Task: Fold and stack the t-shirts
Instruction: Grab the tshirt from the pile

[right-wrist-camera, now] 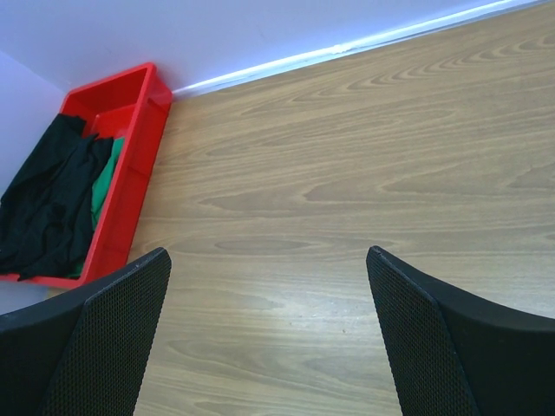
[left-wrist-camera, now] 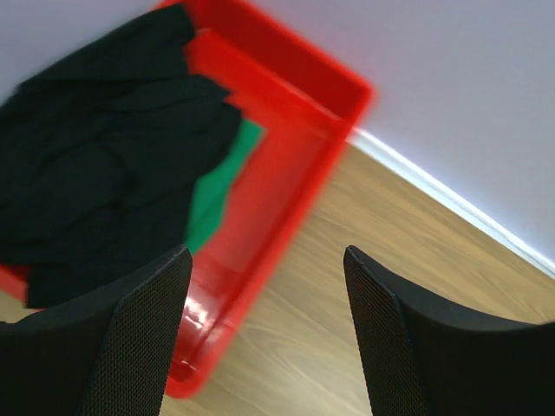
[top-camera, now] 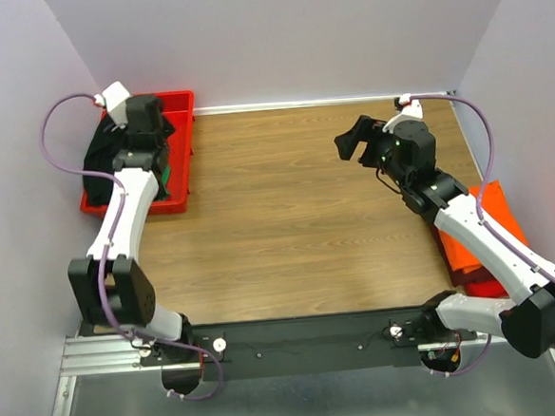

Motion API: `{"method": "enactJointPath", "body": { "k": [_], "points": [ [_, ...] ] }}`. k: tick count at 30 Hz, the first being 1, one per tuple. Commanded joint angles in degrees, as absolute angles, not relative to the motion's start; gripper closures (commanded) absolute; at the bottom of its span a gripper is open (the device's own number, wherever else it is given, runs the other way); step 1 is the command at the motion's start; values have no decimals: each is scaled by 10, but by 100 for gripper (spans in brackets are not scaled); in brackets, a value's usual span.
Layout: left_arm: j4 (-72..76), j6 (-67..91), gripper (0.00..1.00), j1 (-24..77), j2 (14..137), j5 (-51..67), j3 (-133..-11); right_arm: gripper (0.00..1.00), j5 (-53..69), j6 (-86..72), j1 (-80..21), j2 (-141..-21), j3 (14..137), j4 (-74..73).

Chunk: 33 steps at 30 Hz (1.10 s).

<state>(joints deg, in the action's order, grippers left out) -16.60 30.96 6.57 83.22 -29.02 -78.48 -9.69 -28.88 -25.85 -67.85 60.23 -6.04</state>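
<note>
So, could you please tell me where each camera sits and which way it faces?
Top external: above and behind the bases, looking down on the table; both arms show.
Left wrist: on the left arm, facing the red tray with the black t-shirt and green t-shirt; left gripper open.
Right wrist: on the right arm, facing across the table toward that tray; right gripper open.
Shared: both wrist views show the tray.
</note>
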Motion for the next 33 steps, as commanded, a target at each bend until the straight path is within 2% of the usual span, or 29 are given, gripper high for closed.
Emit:
{"method": "enactJointPath", "body": {
  "k": [1,7,9,14,19,20,23,24,31,33],
  "points": [
    [-241,372,22,-10,902,-307,-817,0,-75,-278,-259,-660,599,-53],
    [-278,400,23,-85,1026,-287,-844,0,-63,-278,-259,-653,599,-53],
    [-267,395,27,-96,1062,-273,-847,0,-55,-279,-258,-652,598,-52],
    [-275,403,27,-103,1134,-259,-875,0,-43,-280,-259,-652,597,-52],
    [-264,403,35,-105,1172,-230,-877,0,-31,-280,-259,-654,597,-52],
    [-260,401,39,-105,1173,-229,-875,0,-30,-280,-259,-654,597,-52],
    [-252,391,59,-105,1172,-216,-875,0,-26,-280,-259,-656,597,-52],
    [-251,389,71,-105,1164,-214,-876,0,-26,-280,-259,-657,597,-52],
    [-257,356,99,-106,1085,-208,-888,0,-19,-279,-259,-666,599,-52],
    [-262,349,100,-107,1056,-200,-890,0,-18,-278,-259,-671,600,-52]
  ]
}}
